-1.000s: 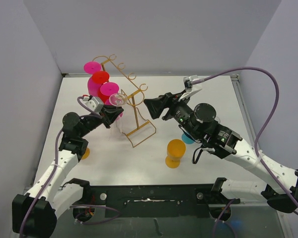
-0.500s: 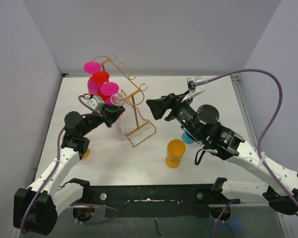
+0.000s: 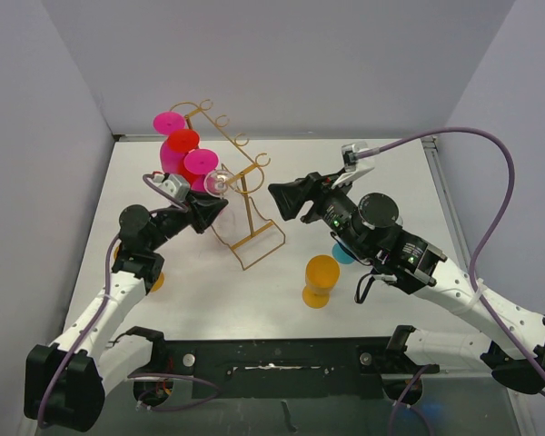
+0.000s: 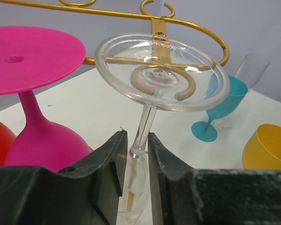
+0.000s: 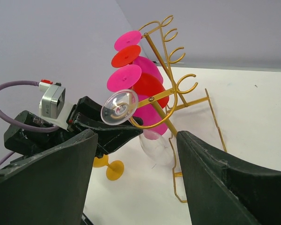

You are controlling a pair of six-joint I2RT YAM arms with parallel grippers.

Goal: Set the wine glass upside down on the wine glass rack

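The gold wire rack (image 3: 247,198) stands at the table's middle left. My left gripper (image 3: 207,209) is opening around the stem of a clear wine glass (image 3: 215,182), upside down with its foot up. In the left wrist view the fingers (image 4: 110,164) stand slightly apart around the stem (image 4: 143,129), and the foot (image 4: 161,70) sits just in front of a curled gold hook arm (image 4: 201,30). I cannot tell if they touch. My right gripper (image 3: 278,197) is open and empty just right of the rack. In the right wrist view (image 5: 136,140) it faces the glass (image 5: 119,107) and rack (image 5: 174,119).
Pink and red glasses (image 3: 183,153) hang upside down on the rack's far hooks. A yellow glass (image 3: 321,278) stands in front of the right arm, and a teal glass (image 3: 344,253) is partly hidden behind it. Another yellow glass (image 3: 155,280) lies by the left arm.
My left gripper has barely moved the clear glass, keeping its foot by the near hook. The right gripper has barely moved.
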